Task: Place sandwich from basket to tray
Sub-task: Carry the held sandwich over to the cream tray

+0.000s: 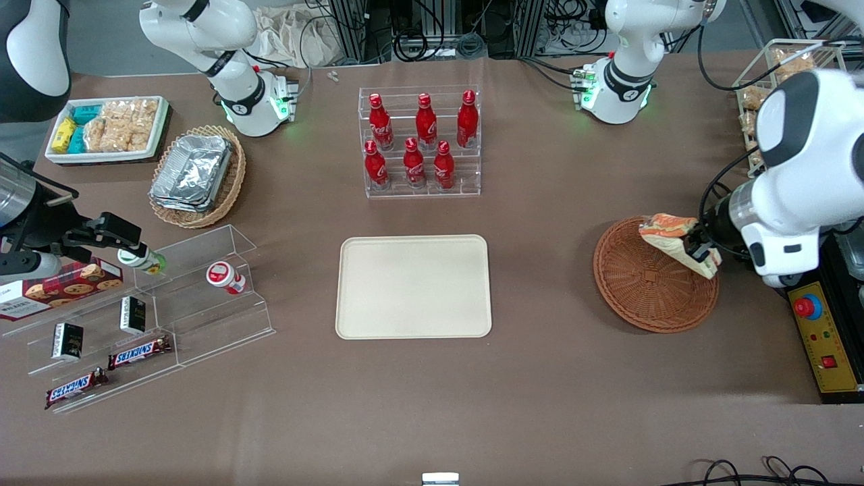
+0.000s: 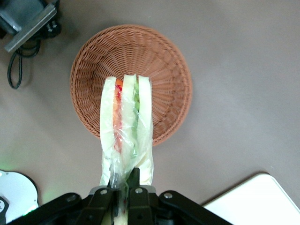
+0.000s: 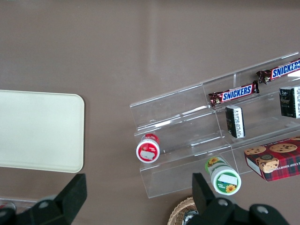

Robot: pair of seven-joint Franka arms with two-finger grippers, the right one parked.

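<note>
My left gripper [image 1: 698,251] is shut on the sandwich [image 1: 671,236], a wedge of white bread with orange-red and green filling in clear wrap. It holds the sandwich above the round reddish-brown wicker basket [image 1: 648,283], over the rim toward the working arm's end. In the left wrist view the sandwich [image 2: 126,126] hangs from the gripper [image 2: 123,190] over the basket [image 2: 159,61], which holds nothing else. The cream-beige tray [image 1: 413,286] lies flat at the table's middle, bare; its corner shows in the left wrist view [image 2: 258,201].
A clear rack of red cola bottles [image 1: 418,142] stands farther from the camera than the tray. A tan basket of foil containers [image 1: 197,174], a white snack box [image 1: 108,128] and a clear snack shelf [image 1: 148,317] lie toward the parked arm's end. A control box [image 1: 827,337] sits beside the basket.
</note>
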